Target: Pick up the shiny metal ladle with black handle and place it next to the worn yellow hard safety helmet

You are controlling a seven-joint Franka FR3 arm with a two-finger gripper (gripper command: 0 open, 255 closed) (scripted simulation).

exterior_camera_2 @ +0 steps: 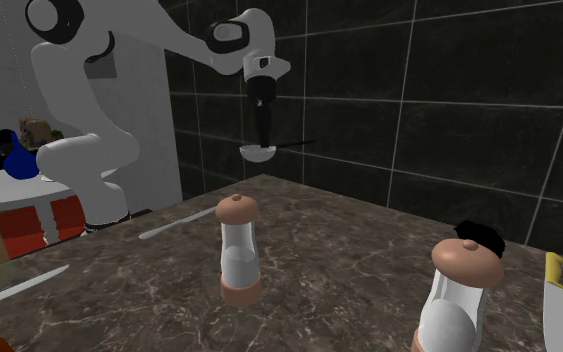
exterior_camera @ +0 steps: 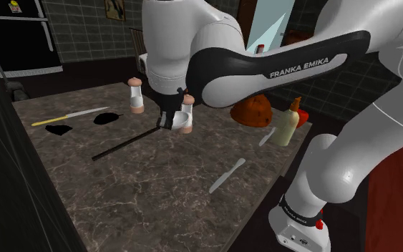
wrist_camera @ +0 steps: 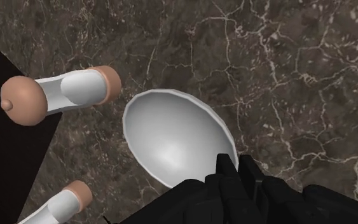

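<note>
Black claw (wrist_camera: 238,170) clenched on the ladle (wrist_camera: 171,141), fingers pressed together where handle meets bowl. Hangs in the air well clear of the dark marbled tabletop (exterior_camera_2: 349,250), with the pale grey bowl lowest and the thin black handle sticking out level toward the second exterior view's right, against the dark tiled wall (exterior_camera_2: 449,100). Seen along the claw, glossy hollow of the bowl turned toward the wrist camera, veined stone beneath. Below and off to one side of the bowl, two upright shakers with tan caps and pale bodies: the near shaker (exterior_camera_2: 238,250) and the far shaker (exterior_camera_2: 459,295), standing apart from each other. Over toward the shoulder view's right, an orange-brown helmet (exterior_camera: 252,109) resting by the tabletop's edge, apart from the lifted ladle. Just beside the helmet, a cream bottle (exterior_camera: 287,123) with an orange tip, upright. Lower in that view, a grey knife (exterior_camera: 227,175) lying flat. At that view's left, a yellow-handled knife (exterior_camera: 71,117), also flat, near two black blobs (exterior_camera: 107,117).
</note>
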